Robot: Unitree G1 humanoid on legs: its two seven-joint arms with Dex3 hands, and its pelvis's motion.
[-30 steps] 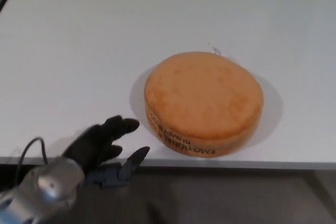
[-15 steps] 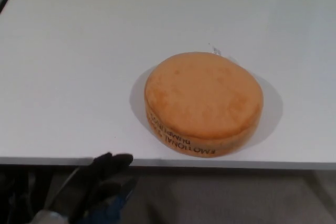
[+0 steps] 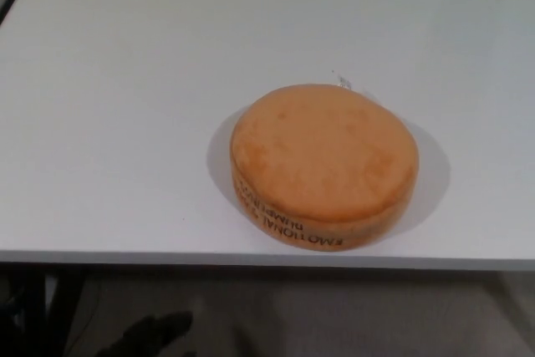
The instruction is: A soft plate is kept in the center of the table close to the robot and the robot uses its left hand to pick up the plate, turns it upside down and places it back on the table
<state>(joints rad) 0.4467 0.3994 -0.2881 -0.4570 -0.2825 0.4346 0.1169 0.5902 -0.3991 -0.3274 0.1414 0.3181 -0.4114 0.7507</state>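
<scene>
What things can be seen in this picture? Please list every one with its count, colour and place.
soft plate: one, orange, round and thick, with dark upside-down lettering on its near side wall; lies flat on the table, near the front edge, slightly right of centre.
small tag or mark: one, pale, too small to identify; on the table just behind the plate.
table: one, white; fills most of the view, its front edge runs across the bottom.
floor: grey-brown; below the table's front edge.
dark table frame or leg: black, bottom left under the table; unclear in detail.
left hand: one, black; below the table edge at bottom left, away from the plate, only partly visible.
</scene>
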